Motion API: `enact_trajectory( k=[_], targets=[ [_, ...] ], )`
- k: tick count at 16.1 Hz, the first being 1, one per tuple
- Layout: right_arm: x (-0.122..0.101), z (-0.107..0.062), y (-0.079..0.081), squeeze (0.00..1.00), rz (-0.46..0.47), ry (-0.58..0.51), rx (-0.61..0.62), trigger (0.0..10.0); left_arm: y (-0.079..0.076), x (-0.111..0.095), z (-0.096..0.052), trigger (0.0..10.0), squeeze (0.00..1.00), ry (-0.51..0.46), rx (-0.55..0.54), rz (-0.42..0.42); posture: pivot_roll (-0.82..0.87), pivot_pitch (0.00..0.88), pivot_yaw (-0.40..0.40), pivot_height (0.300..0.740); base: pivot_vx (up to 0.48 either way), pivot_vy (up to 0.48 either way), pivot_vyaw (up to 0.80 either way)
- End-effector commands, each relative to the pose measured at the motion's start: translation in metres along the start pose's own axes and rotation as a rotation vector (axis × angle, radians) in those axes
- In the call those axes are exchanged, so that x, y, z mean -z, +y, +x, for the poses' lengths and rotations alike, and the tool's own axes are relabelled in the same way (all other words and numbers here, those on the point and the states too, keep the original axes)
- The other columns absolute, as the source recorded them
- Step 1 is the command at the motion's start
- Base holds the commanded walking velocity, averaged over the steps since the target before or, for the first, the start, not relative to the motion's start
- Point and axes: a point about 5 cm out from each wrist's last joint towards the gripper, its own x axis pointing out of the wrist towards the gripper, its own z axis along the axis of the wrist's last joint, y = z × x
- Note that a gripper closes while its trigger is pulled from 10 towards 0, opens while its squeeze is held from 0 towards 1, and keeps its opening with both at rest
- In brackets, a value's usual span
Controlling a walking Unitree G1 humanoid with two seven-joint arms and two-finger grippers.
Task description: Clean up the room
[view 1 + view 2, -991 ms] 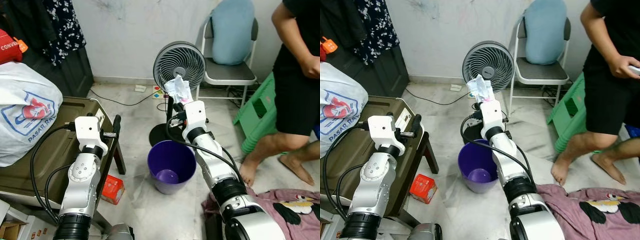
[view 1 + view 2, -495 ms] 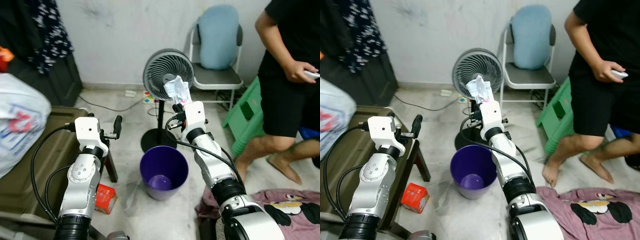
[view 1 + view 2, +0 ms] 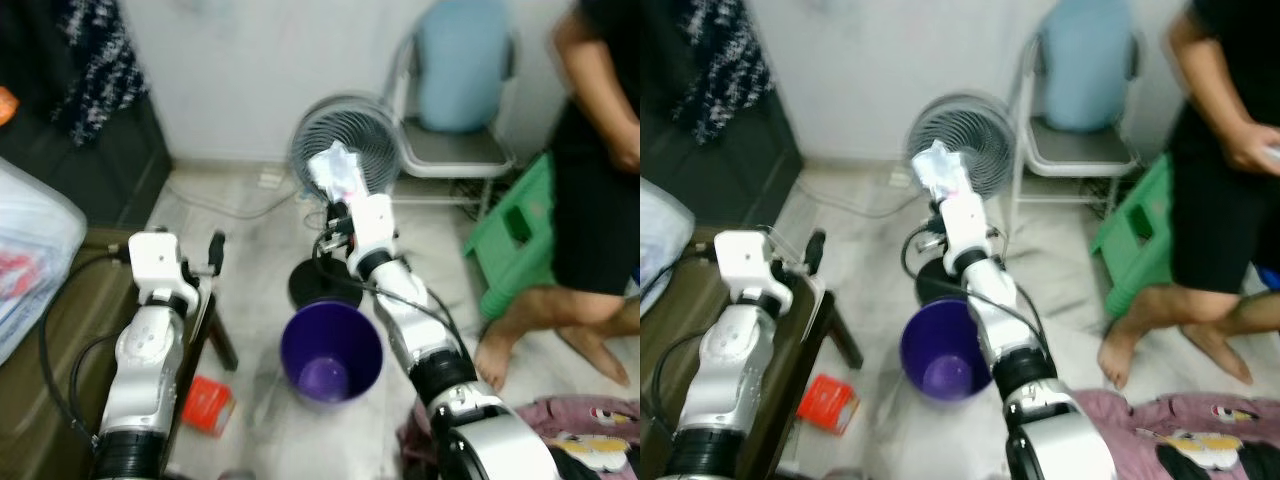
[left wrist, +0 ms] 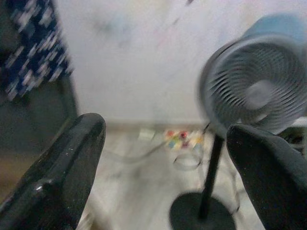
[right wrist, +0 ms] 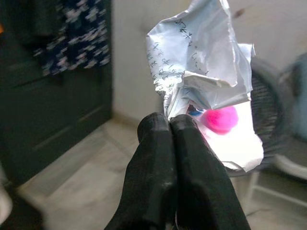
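My right gripper (image 3: 338, 205) is shut on a crumpled white wrapper (image 3: 339, 172) with printed text and a pink spot, seen close in the right wrist view as the wrapper (image 5: 206, 91) pinched between the black fingers (image 5: 163, 167). It is held up in front of the grey fan (image 3: 335, 145), above and behind the purple bin (image 3: 331, 352) on the floor. My left gripper (image 3: 215, 250) is raised at the left beside the dark table; its fingers (image 4: 62, 167) stand open and hold nothing.
A dark low table (image 3: 60, 330) is at the left with a white bag (image 3: 25, 250) on it. A red box (image 3: 205, 405) lies on the floor beside it. A person (image 3: 600, 170) stands at the right near a green stool (image 3: 520, 235) and a chair (image 3: 455, 100). Clothing (image 3: 580, 430) lies at the lower right.
The whole picture has shifted and blurred, so the camera has moved. The right gripper still holds the wrapper; it now sits farther from the bin's far rim.
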Motion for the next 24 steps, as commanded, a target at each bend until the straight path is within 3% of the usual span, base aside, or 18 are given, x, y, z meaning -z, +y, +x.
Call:
enact_trajectory(
  k=[1,9,16,21,24],
  targets=[
    [0.006,-0.004,-0.012,0.00,0.005,0.019,0.044,10.0,-0.009,0.002,-0.001,10.0,0.00,0.006,0.029,-0.012,0.06,0.000,-0.010,0.740,0.379,0.000,0.00],
    [0.006,-0.005,-0.012,0.00,0.016,0.017,0.048,10.0,-0.005,0.001,-0.002,10.0,0.00,-0.001,-0.012,0.022,0.06,0.000,-0.011,0.740,0.080,0.000,0.00],
    [0.012,-0.005,-0.023,0.00,0.031,0.080,0.146,10.0,0.020,0.002,-0.017,10.0,0.00,0.011,-0.054,0.119,0.08,0.000,-0.009,0.740,0.000,0.000,0.27],
    [0.013,-0.004,-0.023,0.00,0.023,0.095,0.166,10.0,0.014,-0.001,-0.016,10.0,0.00,0.000,-0.003,0.159,0.08,0.000,-0.006,0.740,0.000,0.000,0.48],
    [0.021,-0.006,-0.030,0.00,0.030,0.175,0.256,10.0,0.005,-0.011,-0.019,10.0,0.00,-0.037,0.104,0.192,0.09,0.000,-0.007,0.740,0.000,0.000,0.00]
  ],
)
